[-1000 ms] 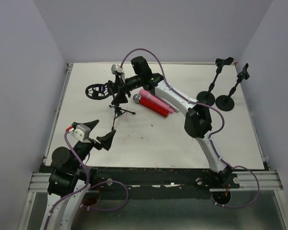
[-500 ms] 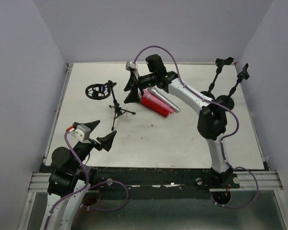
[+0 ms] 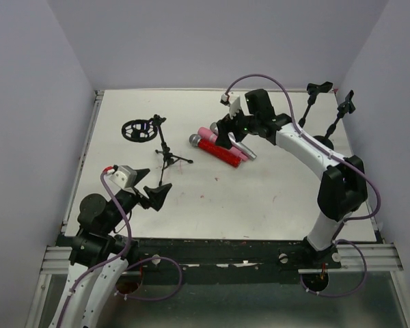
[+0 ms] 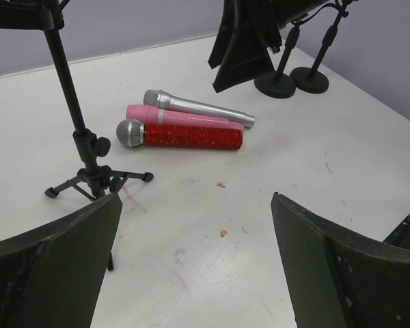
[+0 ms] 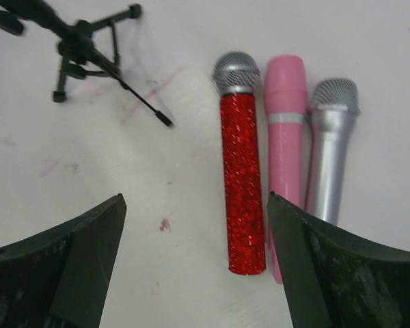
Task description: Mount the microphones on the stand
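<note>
White counter [image 3: 260,198], plain walls. Red microphone [image 5: 242,191], pink microphone [image 5: 285,137] and silver microphone [image 5: 328,157] lie touching side by side, near the tripod stand [image 3: 165,147].

Right tool [image 3: 227,123] hovers over them, wide and empty. Left tool [image 3: 149,188] is wide and empty.

Risk: closing on one could pinch or roll its neighbour.

No legible writing.

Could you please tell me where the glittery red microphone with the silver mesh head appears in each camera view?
Top external: the glittery red microphone lies slightly right of centre, slanting, head at its upper left.
Left wrist: the microphone lies crosswise in the upper middle, head to the left.
Right wrist: the microphone runs lengthwise near the centre, head at the top.
Shared landmark: the small black tripod stand, left of the head in every view.
</note>
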